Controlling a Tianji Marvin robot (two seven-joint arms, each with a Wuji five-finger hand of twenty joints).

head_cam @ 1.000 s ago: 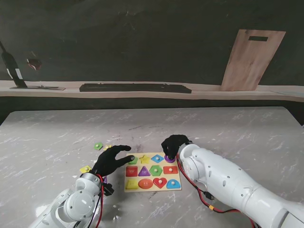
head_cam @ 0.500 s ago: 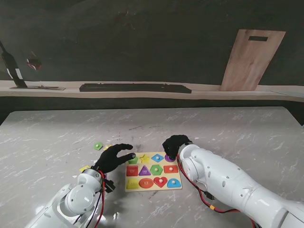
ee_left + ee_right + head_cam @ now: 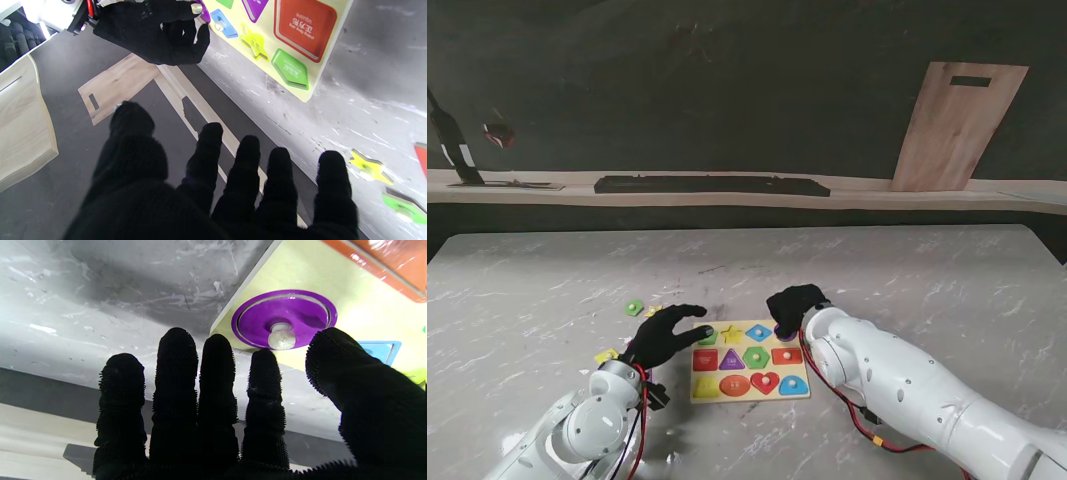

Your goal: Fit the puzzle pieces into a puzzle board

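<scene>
Now the right hand, fingers partly curled and empty, hovers over the purple disc seated in the board at lower centre, apparently just placed, while the left hand waits open beside the board, holding nothing.

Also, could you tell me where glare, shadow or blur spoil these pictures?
Right wrist view: glare washes out the puzzle board beside the purple circle, and a dark shadow lies on the table. Left wrist view: the left hand is soft and dark. Stand view: evenly lit, sharp.
</scene>
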